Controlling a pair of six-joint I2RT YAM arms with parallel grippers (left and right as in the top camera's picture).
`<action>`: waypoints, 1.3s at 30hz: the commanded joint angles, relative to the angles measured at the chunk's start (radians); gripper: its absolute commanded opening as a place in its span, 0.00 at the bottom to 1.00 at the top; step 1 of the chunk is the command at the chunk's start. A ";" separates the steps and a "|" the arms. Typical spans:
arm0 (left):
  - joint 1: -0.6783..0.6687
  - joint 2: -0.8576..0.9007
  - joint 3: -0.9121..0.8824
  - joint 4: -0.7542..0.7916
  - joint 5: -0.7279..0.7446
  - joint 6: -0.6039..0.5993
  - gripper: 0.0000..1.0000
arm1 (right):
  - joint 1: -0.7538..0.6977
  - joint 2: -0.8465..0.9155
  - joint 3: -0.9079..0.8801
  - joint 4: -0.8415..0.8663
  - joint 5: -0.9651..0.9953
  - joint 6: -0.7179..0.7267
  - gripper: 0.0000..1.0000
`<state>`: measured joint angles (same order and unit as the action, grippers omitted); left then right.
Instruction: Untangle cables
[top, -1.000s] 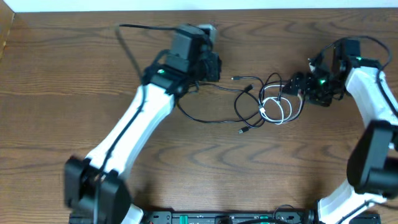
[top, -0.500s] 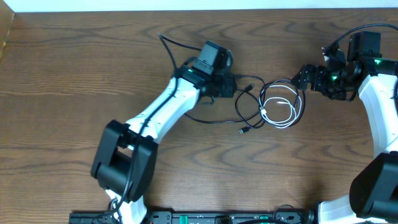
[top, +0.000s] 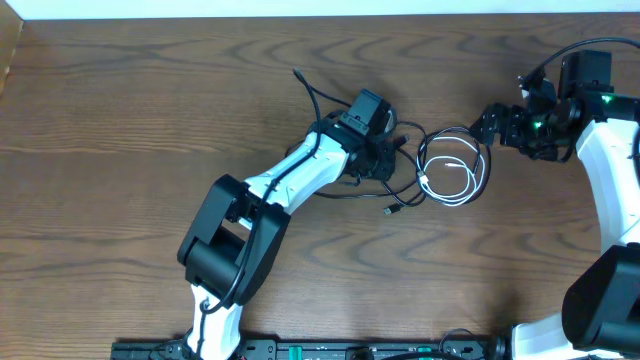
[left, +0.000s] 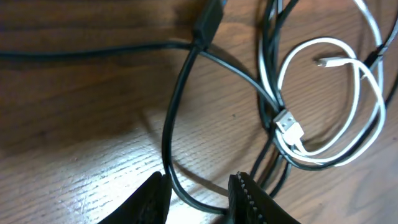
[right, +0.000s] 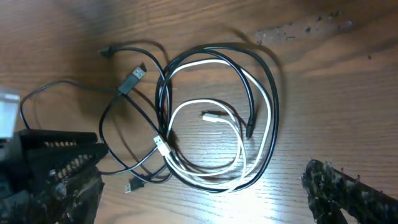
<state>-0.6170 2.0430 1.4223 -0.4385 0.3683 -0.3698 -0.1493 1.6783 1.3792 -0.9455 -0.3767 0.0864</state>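
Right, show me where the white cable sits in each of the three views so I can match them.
Overhead: the white cable is looped right of centre.
Left wrist: it fills the right half of the picture.
Right wrist: it lies coiled in the centre.
Shared landmark: its flat white plug, at the coil's left edge, lying on strands of the black cable.

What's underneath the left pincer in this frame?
The left pincer stands open over bare table, a black cable loop passing between its fingers; overhead, the left arm hides that stretch.
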 joint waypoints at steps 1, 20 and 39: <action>0.002 0.027 0.008 -0.001 0.002 -0.002 0.35 | 0.000 -0.003 0.011 0.002 0.005 -0.002 0.99; 0.002 0.070 0.007 0.027 -0.018 0.013 0.08 | 0.000 -0.003 0.008 0.008 0.005 -0.002 0.99; 0.054 -0.232 0.043 -0.006 -0.145 0.096 0.07 | 0.001 -0.003 0.006 0.008 0.005 -0.002 0.99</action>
<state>-0.5629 1.8439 1.4414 -0.4217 0.2626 -0.3019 -0.1493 1.6783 1.3792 -0.9379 -0.3725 0.0864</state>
